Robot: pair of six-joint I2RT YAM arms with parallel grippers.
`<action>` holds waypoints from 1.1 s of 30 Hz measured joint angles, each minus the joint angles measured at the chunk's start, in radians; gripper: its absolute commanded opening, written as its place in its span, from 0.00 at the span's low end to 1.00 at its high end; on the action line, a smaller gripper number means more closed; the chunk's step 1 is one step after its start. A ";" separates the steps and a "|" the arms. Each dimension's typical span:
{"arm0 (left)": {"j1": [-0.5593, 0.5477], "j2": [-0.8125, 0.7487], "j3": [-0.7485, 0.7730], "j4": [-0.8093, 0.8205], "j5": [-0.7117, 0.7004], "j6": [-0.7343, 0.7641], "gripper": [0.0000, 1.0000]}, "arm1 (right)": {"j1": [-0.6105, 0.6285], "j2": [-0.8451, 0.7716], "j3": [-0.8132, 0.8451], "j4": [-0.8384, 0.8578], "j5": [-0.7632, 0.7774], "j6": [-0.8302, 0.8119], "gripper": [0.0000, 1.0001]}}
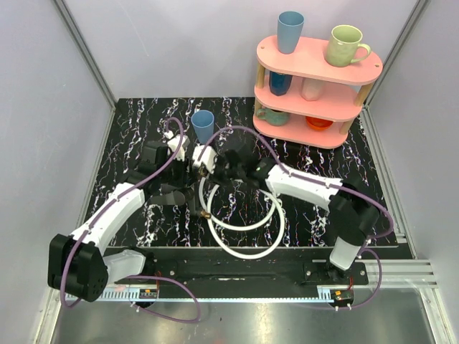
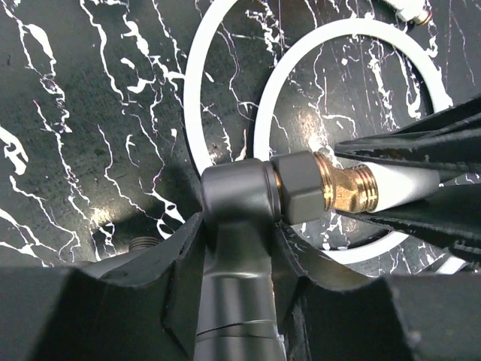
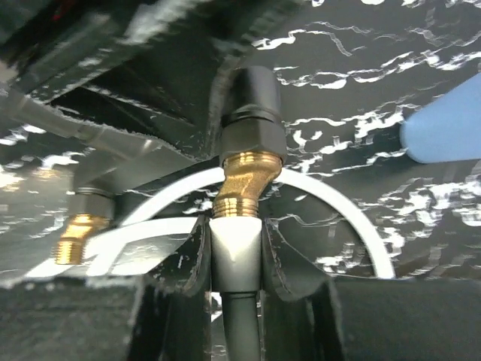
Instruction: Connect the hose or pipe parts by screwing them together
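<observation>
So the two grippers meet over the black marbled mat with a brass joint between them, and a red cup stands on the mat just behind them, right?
Nearly. The cup on the mat behind them is blue, not red; the top view shows it. The rest stands: left gripper and right gripper meet over the mat, the brass joint between them.

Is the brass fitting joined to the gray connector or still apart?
Joined: both wrist views show the brass fitting meeting the nut of the gray connector with no gap. How tight, cannot tell.
</observation>
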 measured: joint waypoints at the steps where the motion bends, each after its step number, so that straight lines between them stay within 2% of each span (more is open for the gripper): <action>1: -0.001 -0.008 0.000 0.003 -0.003 -0.001 0.00 | -0.030 0.005 0.015 -0.012 -0.075 0.062 0.00; 6: -0.022 -0.052 -0.013 0.029 -0.065 0.003 0.00 | -0.163 0.095 0.105 -0.032 -0.459 0.406 0.00; 8: -0.025 -0.081 -0.032 0.044 -0.088 0.004 0.00 | -0.200 0.136 0.105 0.037 -0.586 0.552 0.00; 10: -0.026 -0.109 -0.051 0.061 -0.104 0.006 0.00 | -0.227 0.169 0.066 0.175 -0.689 0.730 0.00; 12: -0.029 -0.133 -0.067 0.066 -0.115 0.008 0.00 | -0.246 0.203 0.019 0.351 -0.770 0.921 0.09; 13: -0.029 -0.143 -0.071 0.067 -0.117 0.009 0.00 | -0.256 0.226 -0.006 0.457 -0.806 1.033 0.21; 15: -0.031 -0.152 -0.072 0.073 -0.124 0.012 0.00 | -0.274 0.285 -0.050 0.709 -0.867 1.265 0.27; 17: -0.034 -0.153 -0.072 0.089 -0.130 0.016 0.00 | -0.295 0.357 -0.064 0.935 -0.919 1.497 0.40; 20: -0.045 -0.152 -0.072 0.092 -0.109 0.023 0.00 | -0.314 0.390 -0.090 1.122 -0.951 1.685 0.63; 22: -0.059 -0.150 -0.072 0.088 -0.069 0.017 0.00 | -0.325 0.372 -0.116 1.184 -0.951 1.701 0.69; 23: -0.065 -0.147 -0.072 0.087 -0.053 0.015 0.00 | -0.330 0.351 -0.132 1.176 -0.951 1.675 0.95; 24: -0.072 -0.143 -0.071 0.086 -0.041 0.014 0.00 | -0.333 0.321 -0.145 1.146 -0.949 1.637 1.00; 26: -0.075 -0.128 -0.064 0.087 -0.023 0.013 0.00 | -0.336 0.254 -0.155 1.047 -0.944 1.533 1.00; 28: -0.072 -0.119 -0.059 0.087 -0.015 0.010 0.00 | -0.336 0.160 -0.153 0.877 -0.909 1.370 1.00; 33: -0.061 -0.091 -0.039 0.072 0.007 0.008 0.00 | -0.333 -0.063 -0.134 0.491 -0.720 0.939 1.00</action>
